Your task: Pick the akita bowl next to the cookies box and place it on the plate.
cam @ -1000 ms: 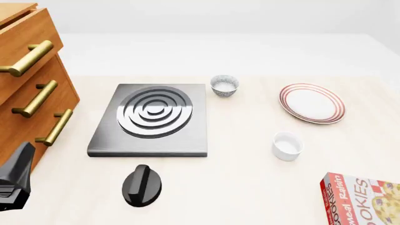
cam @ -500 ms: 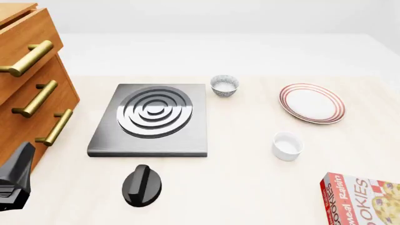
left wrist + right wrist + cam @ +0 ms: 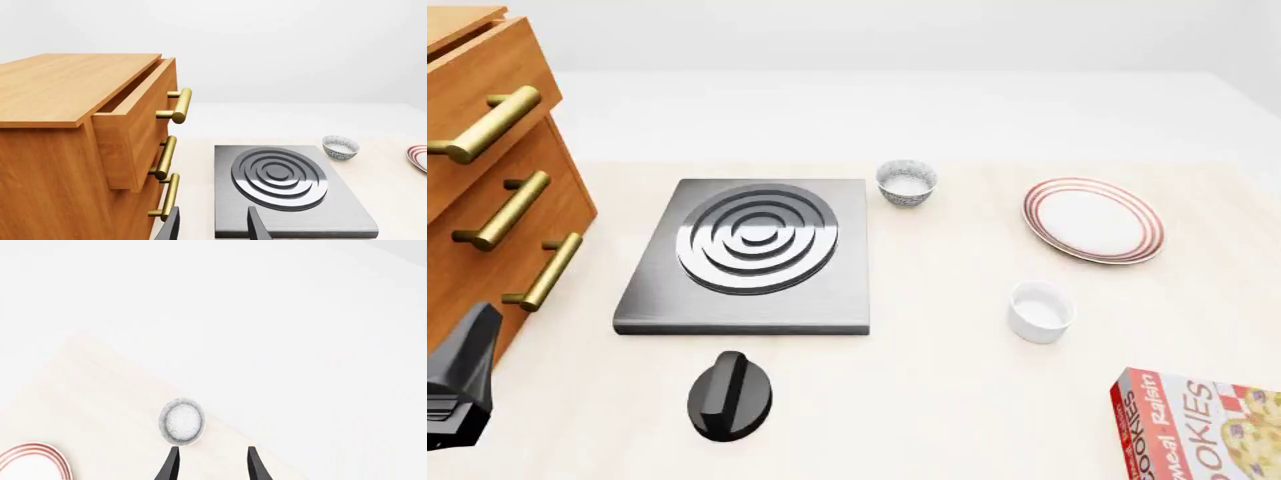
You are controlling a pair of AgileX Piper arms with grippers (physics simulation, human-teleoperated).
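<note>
A speckled akita bowl [image 3: 906,183] stands behind the stove's far right corner and also shows as a bowl [image 3: 340,147] in the left wrist view. The right wrist view holds a speckled bowl [image 3: 181,421] beyond the plate [image 3: 28,463]; I cannot tell whether it is the same one. The cookies box [image 3: 1204,427] lies at the front right, cut by the frame, and no speckled bowl shows beside it there. The red-ringed plate [image 3: 1093,220] sits at the right. My left gripper [image 3: 213,230] is open and empty. My right gripper [image 3: 211,467] is open and empty.
A plain white cup [image 3: 1041,311] stands between the plate and the box. A grey stove plate [image 3: 747,255] with its black knob [image 3: 730,396] fills the middle. A wooden drawer cabinet [image 3: 494,190] with brass handles stands at the left, my left arm [image 3: 465,385] just in front of it.
</note>
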